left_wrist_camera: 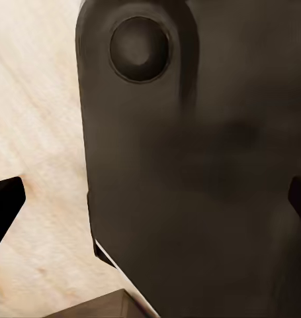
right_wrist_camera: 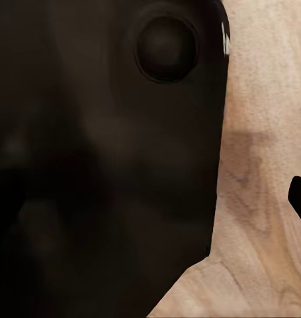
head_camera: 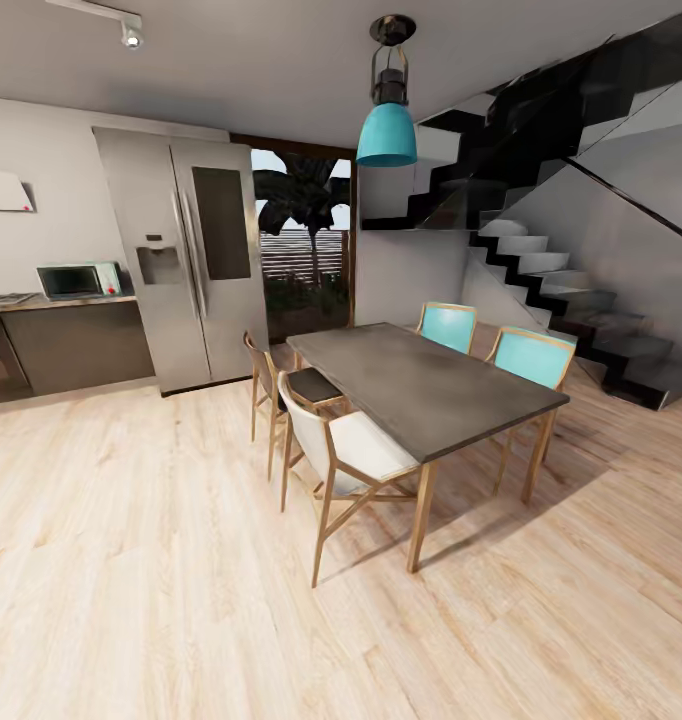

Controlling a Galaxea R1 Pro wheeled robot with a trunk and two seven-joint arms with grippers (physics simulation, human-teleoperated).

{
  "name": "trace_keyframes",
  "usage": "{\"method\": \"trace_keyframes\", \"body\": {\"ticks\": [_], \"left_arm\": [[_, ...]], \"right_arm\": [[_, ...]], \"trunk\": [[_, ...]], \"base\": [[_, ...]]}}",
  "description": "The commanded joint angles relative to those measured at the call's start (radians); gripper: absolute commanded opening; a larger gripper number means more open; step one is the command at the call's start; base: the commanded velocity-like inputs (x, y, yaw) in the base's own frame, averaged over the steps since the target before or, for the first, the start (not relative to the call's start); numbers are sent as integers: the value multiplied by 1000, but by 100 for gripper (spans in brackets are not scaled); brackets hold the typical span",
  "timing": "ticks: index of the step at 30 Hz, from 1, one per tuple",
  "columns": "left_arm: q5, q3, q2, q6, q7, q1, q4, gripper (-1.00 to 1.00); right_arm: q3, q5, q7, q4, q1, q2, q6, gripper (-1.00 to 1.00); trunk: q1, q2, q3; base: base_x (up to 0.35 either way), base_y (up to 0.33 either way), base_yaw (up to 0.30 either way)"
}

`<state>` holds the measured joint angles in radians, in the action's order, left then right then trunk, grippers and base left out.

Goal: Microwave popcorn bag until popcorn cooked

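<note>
The small mint-blue microwave (head_camera: 79, 280) sits on the grey steel countertop (head_camera: 56, 302) at ten o'clock, well apart across pale wooden flooring (head_camera: 181, 560). No bag is discernible; everything remains undone. Whether either gripper is open, I cannot tell.

Pale wood-grain floor (head_camera: 131, 560) in light tan streaks; dark grey tabletop (head_camera: 421, 385) on light wooden legs; two turquoise chairs (head_camera: 531, 358) behind it, a white-seated chair (head_camera: 356, 450) in front; teal pendant lamp (head_camera: 386, 130) with a black cap; brushed silver fridge (head_camera: 181, 255) (dark panel on one door); pale mint microwave (head_camera: 78, 280) with dark glass; black staircase (head_camera: 581, 310); dark matte robot body (left_wrist_camera: 203, 172) over the wood.
</note>
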<state>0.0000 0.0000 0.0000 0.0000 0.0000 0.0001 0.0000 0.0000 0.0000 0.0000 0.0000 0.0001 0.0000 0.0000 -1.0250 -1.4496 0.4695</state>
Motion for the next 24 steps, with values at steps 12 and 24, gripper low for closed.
{"method": "trace_keyframes", "body": {"ticks": [12,24], "left_arm": [[8,12,-2,-11,-2,-2,-41,100],[8,12,-2,-11,-2,-2,-41,100]], "right_arm": [[14,17,-5,0,-2,4,-12,100],[14,15,-10,0,-2,5,-12,100]], "trunk": [[0,0,0],[0,0,0]], "base": [[0,0,1],[0,0,248]]}}
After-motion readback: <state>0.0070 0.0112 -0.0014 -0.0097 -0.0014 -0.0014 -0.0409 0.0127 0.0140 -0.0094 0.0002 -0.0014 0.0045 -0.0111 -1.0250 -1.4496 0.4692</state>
